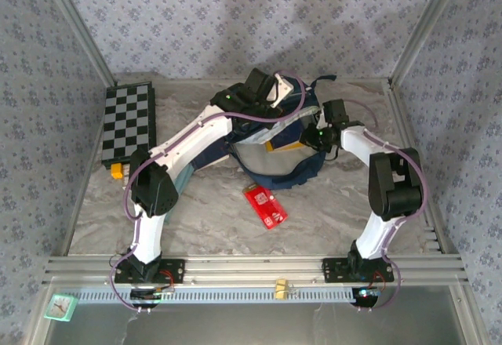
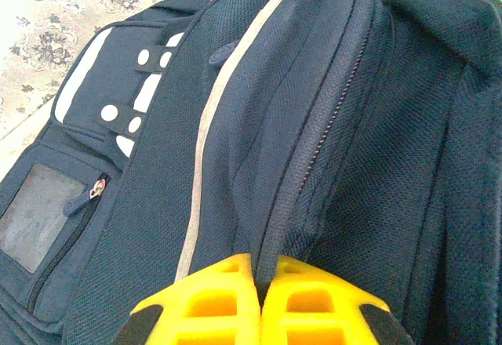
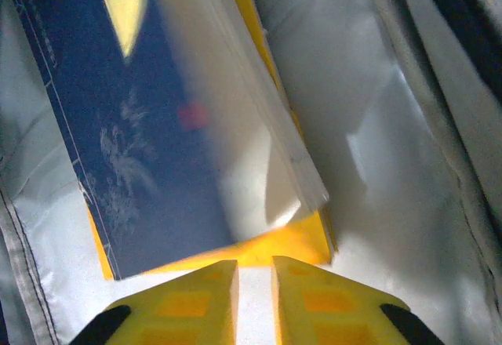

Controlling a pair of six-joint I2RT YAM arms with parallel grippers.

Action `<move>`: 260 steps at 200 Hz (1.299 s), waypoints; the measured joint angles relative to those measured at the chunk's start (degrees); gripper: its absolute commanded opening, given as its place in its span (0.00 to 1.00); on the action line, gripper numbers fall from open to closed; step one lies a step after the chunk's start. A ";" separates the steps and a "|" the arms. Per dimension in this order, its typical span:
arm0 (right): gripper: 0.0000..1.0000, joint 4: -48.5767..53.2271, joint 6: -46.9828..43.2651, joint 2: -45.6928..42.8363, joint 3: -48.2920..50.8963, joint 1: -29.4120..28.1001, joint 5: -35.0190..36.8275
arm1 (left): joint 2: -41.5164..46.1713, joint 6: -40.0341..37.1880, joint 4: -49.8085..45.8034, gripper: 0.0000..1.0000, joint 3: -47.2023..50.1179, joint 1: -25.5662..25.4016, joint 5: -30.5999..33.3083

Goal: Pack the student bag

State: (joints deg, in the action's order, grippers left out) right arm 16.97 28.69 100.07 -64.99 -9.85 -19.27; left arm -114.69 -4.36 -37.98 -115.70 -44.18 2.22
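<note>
Starting at the near edge: the table (image 1: 212, 223) is bare marble-look surface on the near side of the student bag (image 1: 294, 179), apart from a red card (image 1: 265, 206) lying flat just in front of the bag, not touching it. So there's plenty of free room on that side.

The bag itself sits toward the far middle of the table, mouth gaping up and pale lining (image 3: 376, 125) showing.

The left gripper (image 2: 259, 273) is at the bag's far-left top. Its yellow fingers (image 2: 212, 302) are pressed together, with a ridge of navy fabric by the zipper pinched between them. In its wrist view, the white stripe trim and the dotted white patch lie to the left of that pinch.

The right gripper (image 3: 255, 270) is at the bag's right side, tips down inside the opening. Its fingers stand a narrow gap apart with nothing between them, only lining visible through the slit. A blue-covered book (image 3: 133, 125) with yellow edging lies inside the bag just past those tips, close but not gripped. I can't tell whether the tips touch it.

Left of the bag, well apart, a chessboard (image 1: 128, 121) lies along the left wall. On the bag's right there's a strip of open table before the metal frame post. Behind the bag the back wall is close, so there's not much room there.
</note>
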 measured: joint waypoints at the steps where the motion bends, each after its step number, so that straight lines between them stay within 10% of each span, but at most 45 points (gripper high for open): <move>1: 0.25 0.11 0.00 -0.35 0.26 0.02 0.04 | 0.00 -0.02 0.00 0.00 0.00 0.00 -0.02; 54: 0.34 6.27 -1.77 -17.88 7.85 0.76 0.68 | 0.09 2.51 0.68 0.01 1.44 0.04 -0.85; 168: 0.45 19.82 -2.01 -28.89 8.46 -6.12 -2.82 | 18.69 23.65 6.43 0.61 26.84 1.62 -5.81; 260: 0.52 11.06 7.13 -23.85 10.84 -26.58 2.21 | 43.28 39.78 1.11 0.74 56.81 20.76 -4.28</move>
State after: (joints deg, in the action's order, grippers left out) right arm 28.03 35.81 76.23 -54.15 -36.42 -17.06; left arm -71.42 35.42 -36.86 -58.89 -23.42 -2.07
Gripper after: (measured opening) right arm 0.520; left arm 0.728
